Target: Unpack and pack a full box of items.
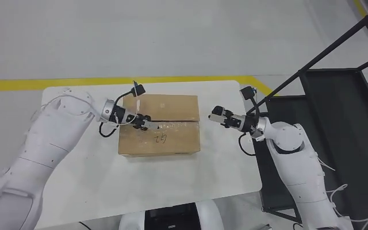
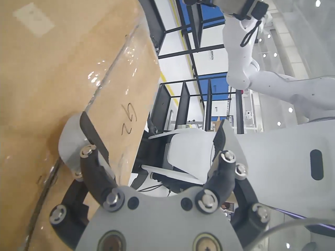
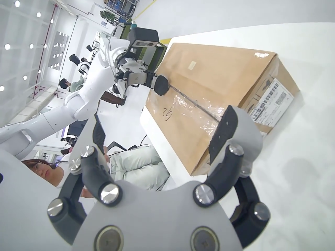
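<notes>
A closed cardboard box (image 1: 160, 135) lies in the middle of the white table (image 1: 218, 178), its top flaps sealed by clear tape along the centre seam (image 1: 172, 121). "G2" is handwritten on the top. My left gripper (image 1: 141, 122) is open at the seam's left end. One of its fingers (image 2: 86, 129) rests on the box top (image 2: 65, 53); the other is up in the air above it. My right gripper (image 1: 217, 113) stands open just off the box's right end, level with the seam (image 3: 193, 103), with nothing between its fingers (image 3: 227, 126).
A black metal rack (image 1: 333, 115) stands close against the table's right side, behind my right arm. A yellow floor line (image 1: 115, 83) runs behind the table. Bare table surface lies in front of the box and to its right.
</notes>
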### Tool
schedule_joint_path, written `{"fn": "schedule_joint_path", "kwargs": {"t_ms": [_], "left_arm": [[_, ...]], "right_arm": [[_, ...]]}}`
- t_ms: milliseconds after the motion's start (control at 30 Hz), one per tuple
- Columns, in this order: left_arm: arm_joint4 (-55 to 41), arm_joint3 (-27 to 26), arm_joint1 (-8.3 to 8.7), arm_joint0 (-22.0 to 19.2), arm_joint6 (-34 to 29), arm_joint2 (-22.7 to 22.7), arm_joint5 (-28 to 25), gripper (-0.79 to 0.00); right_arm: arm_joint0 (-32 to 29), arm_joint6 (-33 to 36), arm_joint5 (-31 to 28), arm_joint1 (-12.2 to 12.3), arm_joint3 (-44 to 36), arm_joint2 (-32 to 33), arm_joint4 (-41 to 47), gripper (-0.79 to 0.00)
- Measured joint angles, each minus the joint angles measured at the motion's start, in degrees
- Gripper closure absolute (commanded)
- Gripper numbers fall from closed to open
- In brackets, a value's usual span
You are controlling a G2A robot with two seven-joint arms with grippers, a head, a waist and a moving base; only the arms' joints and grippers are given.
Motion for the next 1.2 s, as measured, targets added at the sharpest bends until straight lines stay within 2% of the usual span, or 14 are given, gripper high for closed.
{"fn": "schedule_joint_path", "kwargs": {"t_ms": [367,767,933,1067,1200], "left_arm": [[1.9,-0.2,3.79,1.9,-0.4,-6.7,0.5,-0.785],[3.0,-2.4,7.37,5.9,-0.8,-12.9,0.8,-0.785],[1.2,-3.2,8.74,8.1,0.8,-16.9,-0.8,-0.785],[-2.9,-6.3,9.77,10.5,2.5,-21.1,-2.4,-0.785],[-6.2,-12.3,10.48,13.6,2.4,-23.8,-1.9,-0.785]], "right_arm": [[0.2,-0.3,-0.4,0.5,-0.1,-0.8,-0.2,-0.785],[0.4,-1.0,-0.5,1.0,-0.5,-1.7,-1.0,-0.785],[1.0,-0.8,0.0,1.0,0.2,-3.4,-0.8,-0.785],[2.5,0.3,0.3,0.8,1.0,-6.8,-0.6,-0.785],[5.3,0.3,0.7,0.3,2.9,-11.2,-0.3,-0.785]]}}
